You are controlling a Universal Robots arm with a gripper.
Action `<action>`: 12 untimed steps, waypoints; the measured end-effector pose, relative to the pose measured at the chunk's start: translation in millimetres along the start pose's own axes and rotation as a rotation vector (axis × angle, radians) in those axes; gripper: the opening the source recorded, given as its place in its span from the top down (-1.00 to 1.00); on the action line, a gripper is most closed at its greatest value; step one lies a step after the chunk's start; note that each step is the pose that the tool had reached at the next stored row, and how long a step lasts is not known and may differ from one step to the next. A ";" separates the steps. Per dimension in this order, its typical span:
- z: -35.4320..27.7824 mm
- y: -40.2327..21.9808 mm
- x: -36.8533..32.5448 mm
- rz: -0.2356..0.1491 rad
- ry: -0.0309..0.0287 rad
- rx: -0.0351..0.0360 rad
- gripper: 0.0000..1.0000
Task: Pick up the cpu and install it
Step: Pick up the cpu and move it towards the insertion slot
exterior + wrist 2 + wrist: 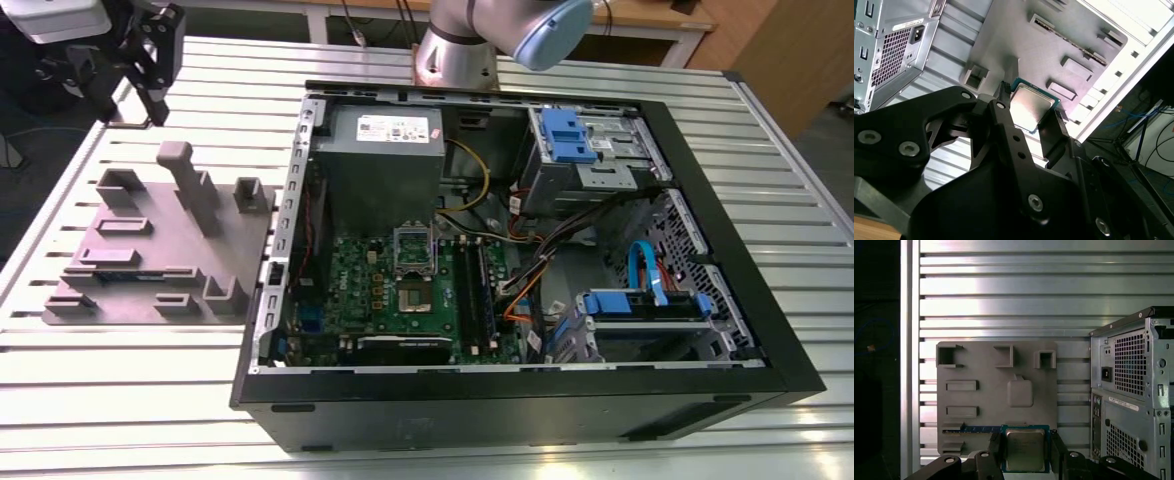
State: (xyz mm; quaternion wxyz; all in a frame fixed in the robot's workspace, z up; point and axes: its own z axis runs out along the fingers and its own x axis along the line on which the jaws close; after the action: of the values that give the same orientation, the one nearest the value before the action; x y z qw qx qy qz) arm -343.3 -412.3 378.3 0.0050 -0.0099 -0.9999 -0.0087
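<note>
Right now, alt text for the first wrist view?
The gripper holds the cpu between its black fingers, shiny top toward the camera. Beyond it lie a grey fixture plate on the slatted table and the computer case.

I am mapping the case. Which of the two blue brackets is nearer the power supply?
The blue bracket high in the exterior view, just beside the power supply. The other bracket sits at that view's lower right, much farther away.

Bright overhead light is washing everything.
Glare is streaking the slatted table (pixel 1004 305); the cpu (pixel 1030 107) is gleaming; the case (pixel 534 405) is shading its own interior.
</note>
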 end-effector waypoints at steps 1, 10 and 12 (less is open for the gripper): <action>0.0 0.0 -0.4 0.000 0.0000 0.0001 0.06; -0.1 0.1 -3.6 0.000 0.0000 0.0000 0.06; -0.1 0.1 -4.1 0.000 0.0000 0.0000 0.06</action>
State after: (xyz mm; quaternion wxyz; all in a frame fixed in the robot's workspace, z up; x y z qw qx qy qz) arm -339.2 -412.3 378.3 0.0050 -0.0099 -0.9999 -0.0087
